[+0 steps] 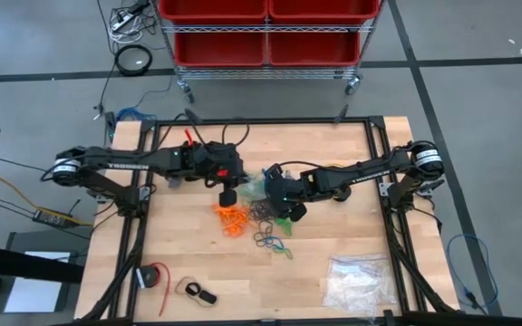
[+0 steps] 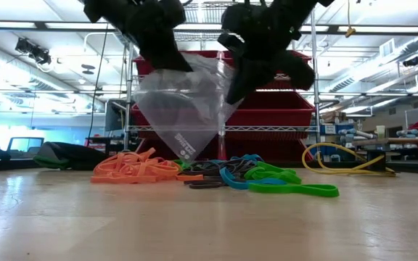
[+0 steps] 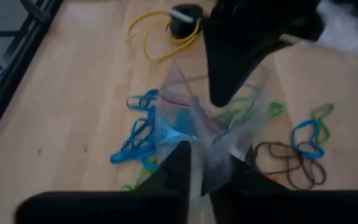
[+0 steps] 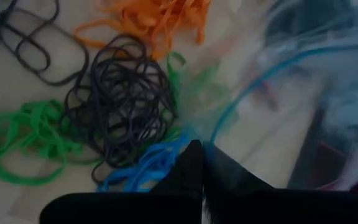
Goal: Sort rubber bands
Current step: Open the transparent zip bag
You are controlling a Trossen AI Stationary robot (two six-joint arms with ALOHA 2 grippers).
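Low view: rubber bands (image 2: 216, 176) heaped orange, black, blue, green

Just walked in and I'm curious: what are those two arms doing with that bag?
The right arm holds a clear plastic bag up over the middle of the table. The right gripper is shut on one edge, the left gripper is letting go of the other. Beneath lie the rubber bands, piled roughly by colour: orange, black, blue, green. A second bag lies near the table's corner.
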